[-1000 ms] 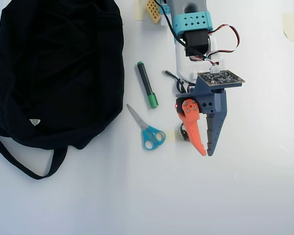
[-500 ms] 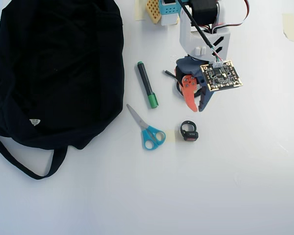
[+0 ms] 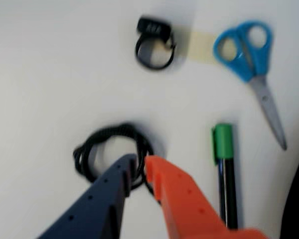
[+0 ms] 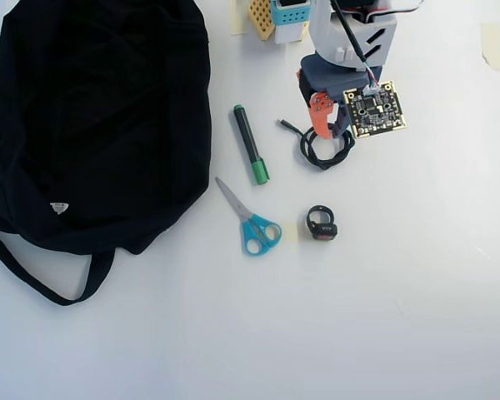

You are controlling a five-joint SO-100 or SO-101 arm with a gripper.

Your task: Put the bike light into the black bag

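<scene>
**Clerk:** Listing what sits on the counter [image 4: 417, 317]. Item one?

**Me:** Bag [image 4: 100, 117], black, soft, large; fills the upper left of the overhead view. Strap loops out below it. Small white tag near its lower edge.

**Clerk:** Item two?

**Me:** Light [image 4: 321, 223], small, black, with a ring strap. It lies in the open, right of the scissors [image 4: 252, 223], well apart from the bag. In the wrist view the light [image 3: 153, 42] sits near the top edge, loop toward me. A pale tape patch [image 3: 202, 46] lies between it and the scissors' blue handles.

**Clerk:** Scissors?

**Me:** Blue handles, grey blades, lying flat. In the overhead view the blades point up-left toward the bag.

**Clerk:** Further items?

**Me:** Pen [image 4: 249, 154], black with a green cap, between bag and cable. Cable [image 4: 323, 148], black, coiled, just under my tool.

**Clerk:** And the tool?

**Me:** Tool [image 3: 141, 167], one blue finger, one orange. The jaws stand narrow, only a slim gap between the tips. They grip nothing. In the wrist view the tips overlap the coil's near rim; they do not touch it. In the overhead view my tool [image 4: 329, 129] is above the coil, near the top edge, well apart from the light.
</scene>
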